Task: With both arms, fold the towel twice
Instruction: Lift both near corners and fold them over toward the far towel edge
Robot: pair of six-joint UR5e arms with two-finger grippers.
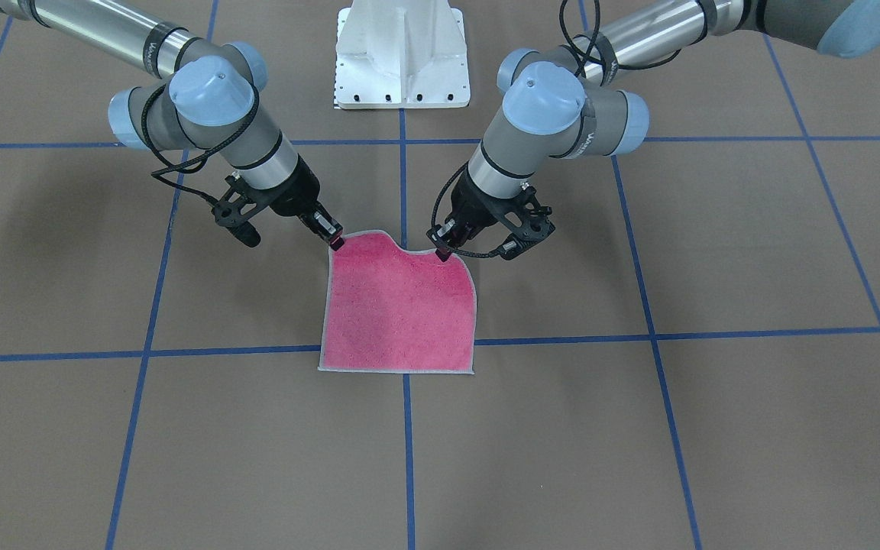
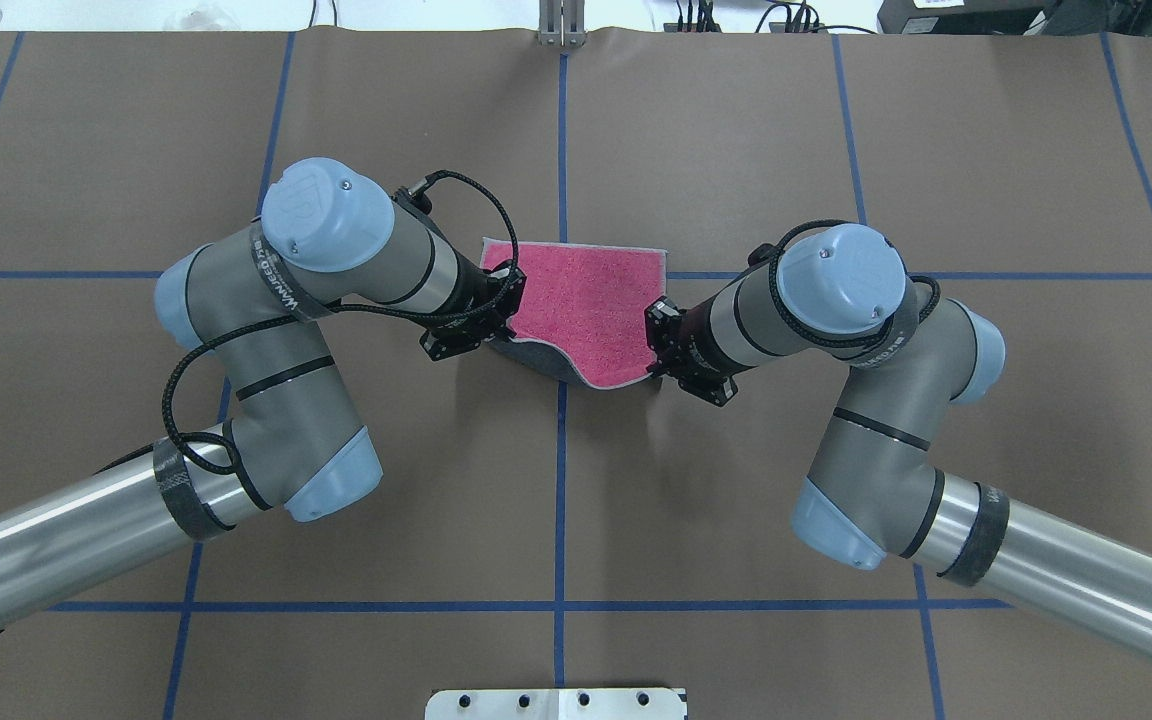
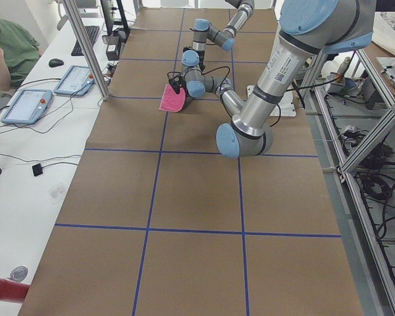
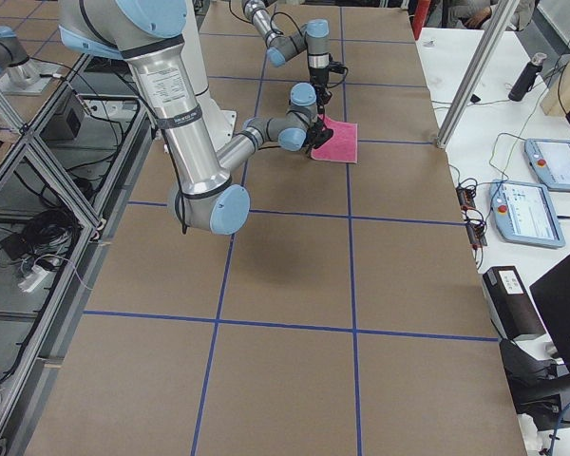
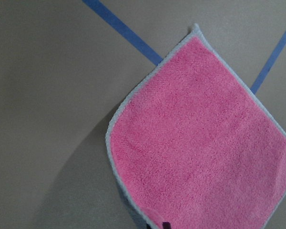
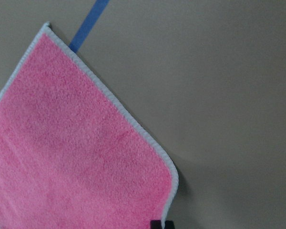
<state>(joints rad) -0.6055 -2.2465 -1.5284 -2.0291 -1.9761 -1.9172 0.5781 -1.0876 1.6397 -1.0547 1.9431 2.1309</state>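
Jaws first: the left gripper (image 1: pixel 442 254) is clamped on one corner of the towel (image 1: pixel 398 305), and the right gripper (image 1: pixel 335 243) is clamped on the neighbouring corner. Both corners belong to the edge facing the pedestal (image 1: pixel 402 53) and are raised off the table (image 1: pixel 715 252). That edge sags between them, and the overhead view shows dark grey underside beneath it. The edge farthest from the pedestal lies flat, pink face up. The towel sits straight out from the pedestal, astride the blue tape line (image 1: pixel 407 458).
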